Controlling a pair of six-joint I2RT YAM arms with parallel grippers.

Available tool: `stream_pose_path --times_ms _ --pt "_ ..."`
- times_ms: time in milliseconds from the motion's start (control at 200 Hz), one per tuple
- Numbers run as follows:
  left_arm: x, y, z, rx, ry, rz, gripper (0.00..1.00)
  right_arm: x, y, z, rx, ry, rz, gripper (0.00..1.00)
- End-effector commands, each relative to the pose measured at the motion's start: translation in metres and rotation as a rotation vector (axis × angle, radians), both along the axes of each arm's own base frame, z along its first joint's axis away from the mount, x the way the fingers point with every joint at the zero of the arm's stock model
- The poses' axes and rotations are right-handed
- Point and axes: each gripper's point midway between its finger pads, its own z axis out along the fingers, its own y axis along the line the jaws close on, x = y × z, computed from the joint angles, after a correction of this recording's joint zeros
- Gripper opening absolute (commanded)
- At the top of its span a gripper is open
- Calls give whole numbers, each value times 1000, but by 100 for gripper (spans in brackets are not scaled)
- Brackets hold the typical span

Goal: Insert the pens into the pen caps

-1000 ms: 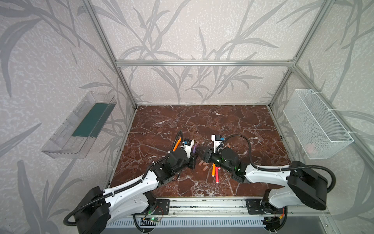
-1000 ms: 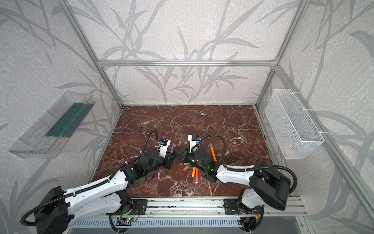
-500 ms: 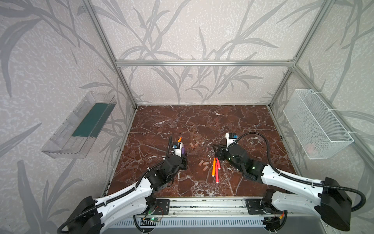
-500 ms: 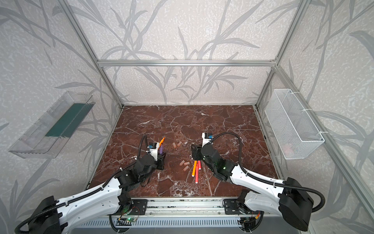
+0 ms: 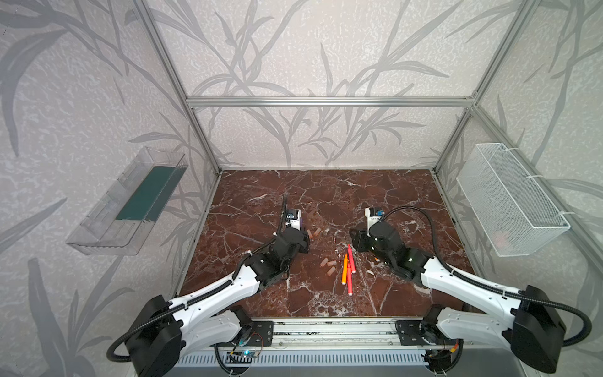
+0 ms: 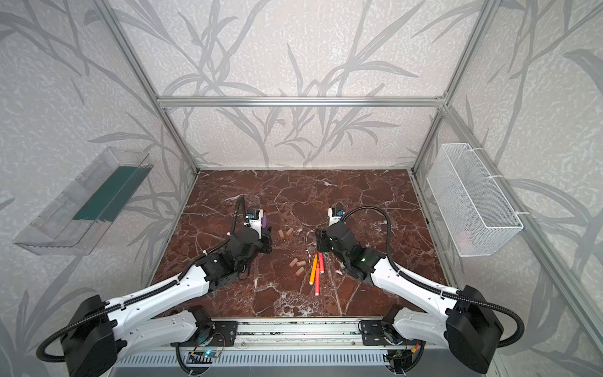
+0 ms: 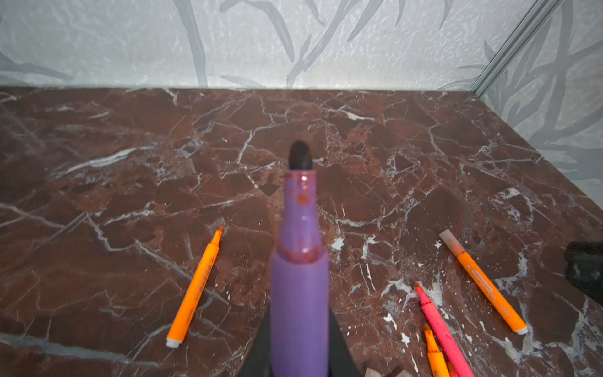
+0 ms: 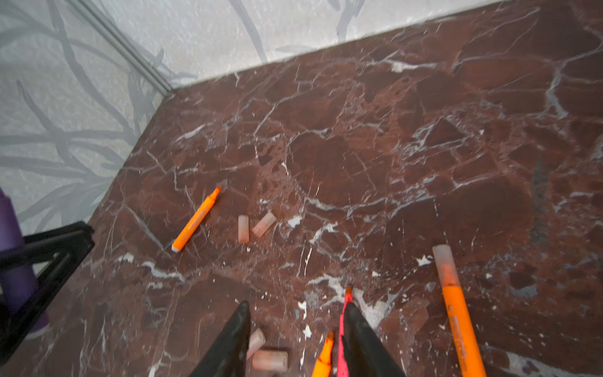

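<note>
**Capping stage, one marker in hand.** The left gripper (image 7: 298,364) is pressed together on the barrel of the purple marker (image 7: 298,280). It grips low on the barrel, so the stepped neck and dark rounded felt tip project forward, clear of the marble-patterned tabletop (image 7: 98,147). This hold presumably leaves the nib end free to receive a cap. The barrel is smooth matt plastic; the neck is glossier and smeared with reddish ink.

The right gripper (image 8: 297,308) has its black wedge-shaped fingers spread with nothing between them. It hangs above two caps (image 8: 270,360), just beside a red-pink pen (image 8: 341,323) and an orange pen (image 8: 323,357), and is probably positioned to fetch a cap.

The caps are short, translucent, pinkish-beige cylinders. Two further caps (image 8: 243,228) lie nearer the wall, near an uncapped orange pen (image 8: 196,219) with a chisel nib. A capped orange pen (image 8: 456,313) already wears its frosted sleeve. In a top view the loose pens (image 5: 344,269) cluster between the arms, with three caps (image 5: 330,270) just beside them.
</note>
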Motion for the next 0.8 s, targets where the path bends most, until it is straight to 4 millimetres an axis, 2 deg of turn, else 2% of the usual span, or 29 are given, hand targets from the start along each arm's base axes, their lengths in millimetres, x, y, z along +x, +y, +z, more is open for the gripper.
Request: stream_pose_path --times_ms 0,140,290,520,540,795 --pt "-9 23 -27 33 76 69 0 -21 14 -15 -102 73 76 45" --pt "-17 35 -43 24 128 56 0 -40 39 -33 -174 125 132 45" --pt "-22 54 -51 -38 139 86 0 -44 62 -59 -211 201 152 42" --pt "-18 52 -62 -39 162 84 0 -35 64 -82 -267 249 88 41" --pt "-18 51 -63 -39 162 83 0 -44 70 -84 -277 247 110 41" --pt "-19 43 -63 -88 157 47 0 -70 73 -89 -320 212 102 44"
